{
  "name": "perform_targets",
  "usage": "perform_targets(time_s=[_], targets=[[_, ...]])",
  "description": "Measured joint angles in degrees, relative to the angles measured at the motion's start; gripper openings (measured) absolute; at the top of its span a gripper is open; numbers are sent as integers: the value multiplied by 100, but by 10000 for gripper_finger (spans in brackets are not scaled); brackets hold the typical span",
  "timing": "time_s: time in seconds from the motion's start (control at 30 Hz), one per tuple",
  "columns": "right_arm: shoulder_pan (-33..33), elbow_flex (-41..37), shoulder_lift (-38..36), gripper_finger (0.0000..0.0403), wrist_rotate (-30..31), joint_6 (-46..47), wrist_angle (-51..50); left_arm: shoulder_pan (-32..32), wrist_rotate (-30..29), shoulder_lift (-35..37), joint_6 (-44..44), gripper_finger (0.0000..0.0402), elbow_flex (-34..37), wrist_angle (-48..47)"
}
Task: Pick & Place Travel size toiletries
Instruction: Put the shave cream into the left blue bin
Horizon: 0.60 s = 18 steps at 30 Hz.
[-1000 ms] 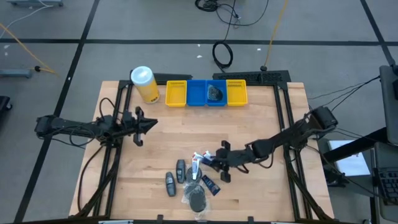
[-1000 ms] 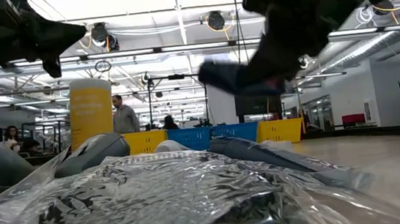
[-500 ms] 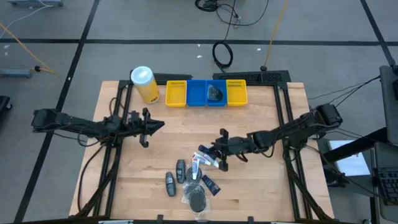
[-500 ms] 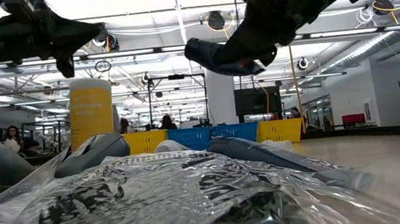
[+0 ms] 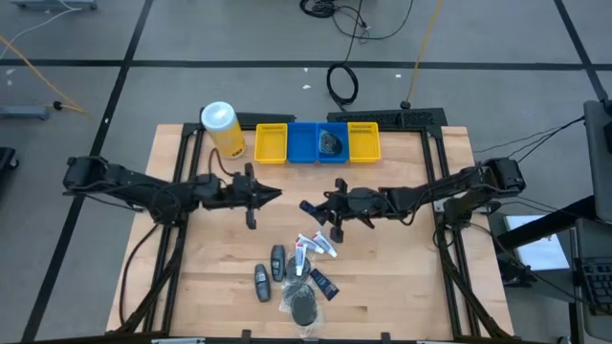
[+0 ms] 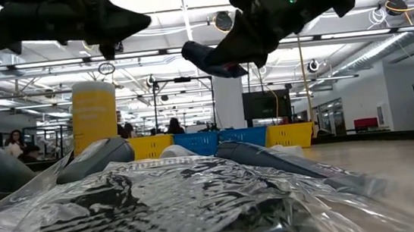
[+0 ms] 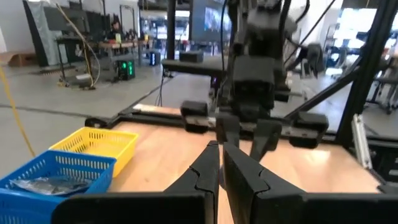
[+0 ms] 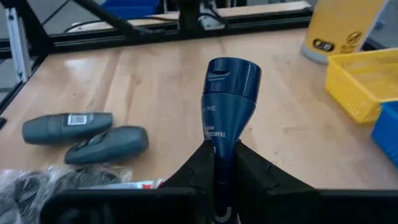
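My right gripper (image 5: 323,207) hangs over the middle of the table, shut on a dark blue tube (image 8: 227,93) whose capped end points toward the table's left. Facing it from the left, my left gripper (image 5: 274,196) is shut and holds nothing. The other travel size toiletries lie on the table nearer the front: two grey oval bottles (image 5: 269,270), white tubes (image 5: 312,246), a dark sachet (image 5: 324,283) and a black puff in a clear bag (image 5: 301,305). In the low view the tube (image 6: 203,58) hangs well above the pile. My right gripper pinches the tube's narrow tail end (image 8: 222,149) between its two fingers (image 8: 200,165). The fingers come nearly level from the table's right and lie along the tube. The tube is lifted clear of the table, sticking out ahead of the fingers, cap end foremost.
A row of bins stands at the far edge: yellow (image 5: 271,142), blue (image 5: 308,141) with a dark item (image 5: 331,141) in it, and yellow (image 5: 364,140). A tall yellow canister (image 5: 222,127) stands left of them. Bare wood lies between the bins and the grippers.
My right gripper has risen from the pile and gone toward the far edge and a little left, carrying the blue tube clear of the table. My left gripper has moved toward the table's right, toward the right gripper, staying shut.
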State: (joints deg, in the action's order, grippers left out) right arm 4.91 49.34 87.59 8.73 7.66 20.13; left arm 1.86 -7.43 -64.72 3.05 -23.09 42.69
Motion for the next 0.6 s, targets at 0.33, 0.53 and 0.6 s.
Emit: perform_targets(time_s=[0.33, 0.53, 0.6], targets=[[-158, 4, -477, 30, 0, -343, 7, -1, 150, -638, 37, 22, -675, -548], [-158, 3, -477, 28, -2, -406, -36, 0, 299, -656, -85, 23, -813, -569], [-158, 2, -478, 30, -2, -406, -43, 3, 303, -658, -146, 31, -814, -572]])
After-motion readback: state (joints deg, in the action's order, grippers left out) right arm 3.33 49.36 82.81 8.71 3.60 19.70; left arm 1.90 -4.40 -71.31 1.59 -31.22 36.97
